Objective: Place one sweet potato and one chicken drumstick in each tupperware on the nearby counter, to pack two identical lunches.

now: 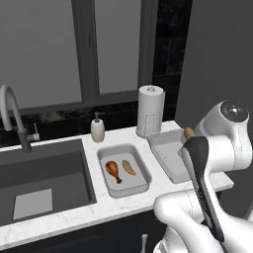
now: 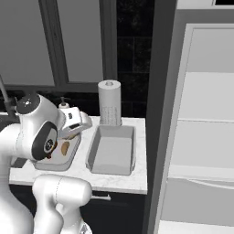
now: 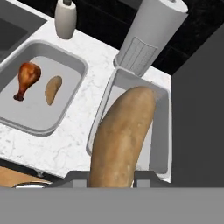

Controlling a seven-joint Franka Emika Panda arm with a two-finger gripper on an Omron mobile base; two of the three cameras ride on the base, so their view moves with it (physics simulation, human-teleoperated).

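My gripper [image 3: 112, 176] is shut on a long tan sweet potato [image 3: 124, 135], which hangs over the near end of the right tupperware [image 3: 101, 113]. That light-grey tray [image 1: 170, 158] holds nothing inside. The potato's tip [image 1: 189, 132] peeks out behind my arm in the left base view. The left tupperware [image 1: 138, 180] holds a brown chicken drumstick [image 1: 113, 170] and a small sweet potato [image 1: 129, 167], lying side by side [image 3: 26, 78] [image 3: 53, 89]. Both trays rest on the white marble counter [image 1: 99, 210].
A paper towel roll [image 1: 150, 109] stands behind the right tray, with a soap dispenser [image 1: 97, 129] to its left. The dark sink [image 1: 44, 178] and faucet [image 1: 12, 113] lie further left. An open white fridge [image 2: 205, 137] stands past a dark panel [image 3: 197, 109] on the right.
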